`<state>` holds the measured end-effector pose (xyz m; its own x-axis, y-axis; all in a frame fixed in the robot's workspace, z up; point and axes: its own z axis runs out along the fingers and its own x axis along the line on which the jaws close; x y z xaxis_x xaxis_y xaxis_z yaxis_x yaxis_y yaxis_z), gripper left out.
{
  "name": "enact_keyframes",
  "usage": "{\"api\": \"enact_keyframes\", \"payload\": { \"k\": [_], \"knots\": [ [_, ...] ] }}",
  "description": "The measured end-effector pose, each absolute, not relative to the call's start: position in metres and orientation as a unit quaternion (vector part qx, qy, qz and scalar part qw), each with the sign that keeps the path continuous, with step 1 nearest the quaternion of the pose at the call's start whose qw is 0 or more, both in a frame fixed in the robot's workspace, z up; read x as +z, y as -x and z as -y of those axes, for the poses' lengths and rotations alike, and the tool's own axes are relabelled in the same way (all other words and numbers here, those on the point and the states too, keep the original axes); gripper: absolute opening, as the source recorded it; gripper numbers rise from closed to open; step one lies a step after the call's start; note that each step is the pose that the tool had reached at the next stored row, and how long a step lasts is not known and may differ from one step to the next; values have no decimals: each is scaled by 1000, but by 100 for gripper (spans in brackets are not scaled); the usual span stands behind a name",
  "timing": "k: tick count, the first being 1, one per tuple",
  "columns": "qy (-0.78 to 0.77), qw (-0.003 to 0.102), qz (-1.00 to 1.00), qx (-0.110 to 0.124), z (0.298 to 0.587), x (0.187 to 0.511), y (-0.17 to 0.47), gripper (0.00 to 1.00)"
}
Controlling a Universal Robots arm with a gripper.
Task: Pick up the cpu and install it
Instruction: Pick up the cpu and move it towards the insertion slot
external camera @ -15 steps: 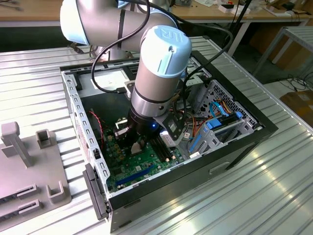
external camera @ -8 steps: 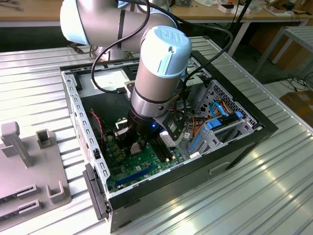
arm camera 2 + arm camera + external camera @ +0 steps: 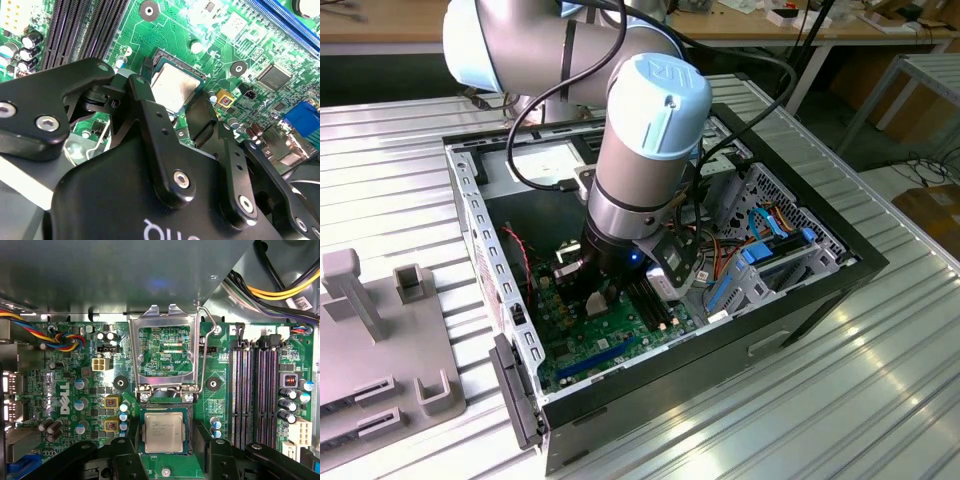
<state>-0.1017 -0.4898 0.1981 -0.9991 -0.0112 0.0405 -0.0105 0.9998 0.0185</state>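
Cpu (image 3: 164,432): flat square chip, silver-grey top, lying level in its socket on the green motherboard (image 3: 65,390), directly between the fingers (image 3: 201,435).

Gripper (image 3: 166,445): black, lowered over the socket. The fingers are at the chip, one along each of two opposite edges. Whether they grip the chip cannot be told.

First wrist view: a metal load plate (image 3: 162,352) is hinged open beyond the fingertips, its wire lever (image 3: 202,350) raised beside it. Memory slots (image 3: 255,390) lie off to one side of the fingers.

Second wrist view: the cpu (image 3: 172,87) is seen at a slant behind the gripper (image 3: 170,95). One finger (image 3: 150,120) overlaps the chip's near edge, so contact there cannot be told.

Exterior view: the arm (image 3: 640,150) reaches down into an open computer case (image 3: 800,300) lying on a ribbed metal counter (image 3: 880,400). A grey fixture (image 3: 380,330) sits well apart at the exterior view's left.
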Motion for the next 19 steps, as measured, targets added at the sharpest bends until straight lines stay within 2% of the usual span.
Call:
{"api": "enact_keyframes", "payload": {
  "k": [19],
  "knots": [
    [-5,20,1000,-9,490,199,100,55]
  ]
}}
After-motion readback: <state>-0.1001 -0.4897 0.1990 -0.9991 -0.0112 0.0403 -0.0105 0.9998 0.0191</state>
